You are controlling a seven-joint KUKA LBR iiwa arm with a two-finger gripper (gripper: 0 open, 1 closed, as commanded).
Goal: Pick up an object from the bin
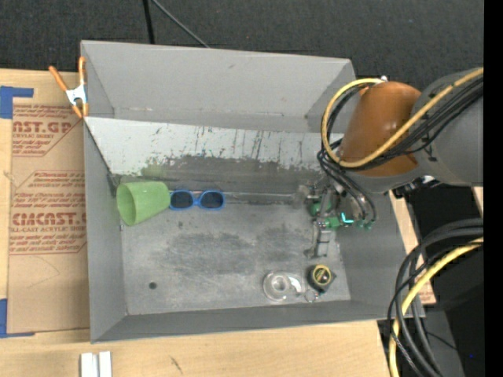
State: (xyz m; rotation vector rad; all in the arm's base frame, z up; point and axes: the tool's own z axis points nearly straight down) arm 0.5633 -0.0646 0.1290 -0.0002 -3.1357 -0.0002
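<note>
My gripper (321,240) hangs low over the right part of the bin floor, under the orange cover of the wrist. Just in front of it, near the bin's front right corner, lies a small round black thing with a yellow ring (321,276). A clear plastic ring (278,285) lies beside that, slightly to the left. The gripper stands a little behind both and touches neither as far as I can see.
A light green cup (142,202) lies on its side at the back left of the floor. Blue sunglasses (196,200) lie right next to it. Cables loop around the wrist on the right.
</note>
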